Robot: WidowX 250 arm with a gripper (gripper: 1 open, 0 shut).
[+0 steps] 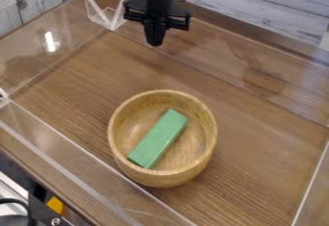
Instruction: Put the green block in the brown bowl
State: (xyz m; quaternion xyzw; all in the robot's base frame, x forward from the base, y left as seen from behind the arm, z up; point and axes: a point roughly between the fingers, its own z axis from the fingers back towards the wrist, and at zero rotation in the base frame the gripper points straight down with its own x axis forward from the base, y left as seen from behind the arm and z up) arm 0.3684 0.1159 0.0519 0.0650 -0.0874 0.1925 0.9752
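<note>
- Camera view: your black gripper hangs at the far side of the wooden table, fingers pressed together, holding nothing.
- Well apart from it, the green block lies diagonally inside the brown bowl, so the placing looks done.

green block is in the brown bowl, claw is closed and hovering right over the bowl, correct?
Not quite. The claw isn't over the bowl; the camera view shows it near the far edge of the table, well clear of the brown bowl. The rest holds: the green block lies inside the bowl and the claw is closed, holding nothing.
</note>
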